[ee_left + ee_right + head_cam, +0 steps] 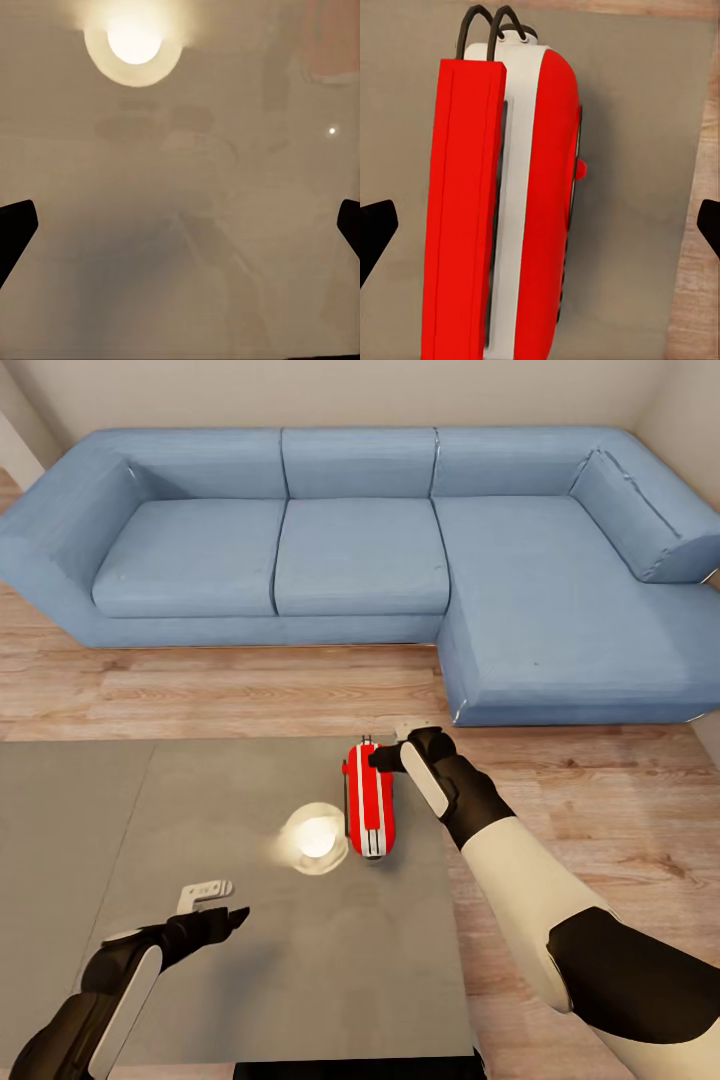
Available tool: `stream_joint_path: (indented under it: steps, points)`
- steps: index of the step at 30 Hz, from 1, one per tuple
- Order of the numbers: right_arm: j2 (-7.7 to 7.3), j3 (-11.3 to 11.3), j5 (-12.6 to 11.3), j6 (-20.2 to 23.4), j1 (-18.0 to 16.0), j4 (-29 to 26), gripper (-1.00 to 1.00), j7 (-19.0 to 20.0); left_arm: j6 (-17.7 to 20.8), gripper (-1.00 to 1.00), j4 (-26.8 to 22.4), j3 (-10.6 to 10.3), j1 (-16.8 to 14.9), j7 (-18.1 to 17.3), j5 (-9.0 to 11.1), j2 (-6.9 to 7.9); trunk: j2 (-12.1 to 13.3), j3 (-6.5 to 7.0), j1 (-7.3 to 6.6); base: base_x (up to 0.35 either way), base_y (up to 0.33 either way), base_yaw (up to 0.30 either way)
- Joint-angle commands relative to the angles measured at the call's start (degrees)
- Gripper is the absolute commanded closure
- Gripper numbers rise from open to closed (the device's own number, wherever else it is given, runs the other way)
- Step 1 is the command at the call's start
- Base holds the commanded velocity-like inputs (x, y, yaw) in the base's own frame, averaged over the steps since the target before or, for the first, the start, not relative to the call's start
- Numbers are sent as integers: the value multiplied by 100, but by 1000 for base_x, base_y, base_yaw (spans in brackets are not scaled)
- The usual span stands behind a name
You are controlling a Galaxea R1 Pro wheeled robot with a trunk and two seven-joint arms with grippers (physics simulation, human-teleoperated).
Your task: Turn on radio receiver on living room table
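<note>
The fingers of the right gripper (388,748) are spread wide apart. In the right wrist view only their two black tips (376,229) peek in at the edges, and the radio receiver (502,210) lies between them, not touched. The right gripper hangs just above the far end of the radio.

The fingers of the left gripper (222,905) are spread apart too. Its black tips (15,229) sit far out at both sides of the left wrist view, with nothing between them but the shiny table top. This gripper hovers over the near left part of the table (200,1000), well apart from the radio.

The radio receiver (369,800) is bright red with white stripes. It lies on the table near the right edge, with its long side pointing away from the robot. Two thin dark wire loops (495,26) stick out of its far end.

Just beside the radio, a round bright light (314,838) shines in the glossy grey table top.

Behind the table are the wood floor (250,690) and a big blue sofa (360,540) shaped like an L.
</note>
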Motion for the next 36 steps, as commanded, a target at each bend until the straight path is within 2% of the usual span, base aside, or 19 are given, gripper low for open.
stream_joint_path:
  steps: [1, 8, 22, 36]
  points:
    - [0, 1, 4, 15, 0, -13, -100, -20, 1, -100, 44, 0, -8, 0, 3, -1, 0, 0, 0, 0, 0, 0]
    - [0, 1, -3, 93, 0, -129, -100, -300, 2, -100, 236, 0, -33, 0, 6, -2, 0, 0, 0, 0, 0, 94]
    - [0, 2, -5, 94, 0, -140, -100, -329, 2, -100, 249, 0, -37, 0, 7, 2, 0, 0, 0, 0, 0, 278]
    - [0, -19, 19, 36, 0, -140, -100, -363, 2, -100, 250, 0, -37, 0, 11, 1, 0, 0, 0, 0, 0, 27]
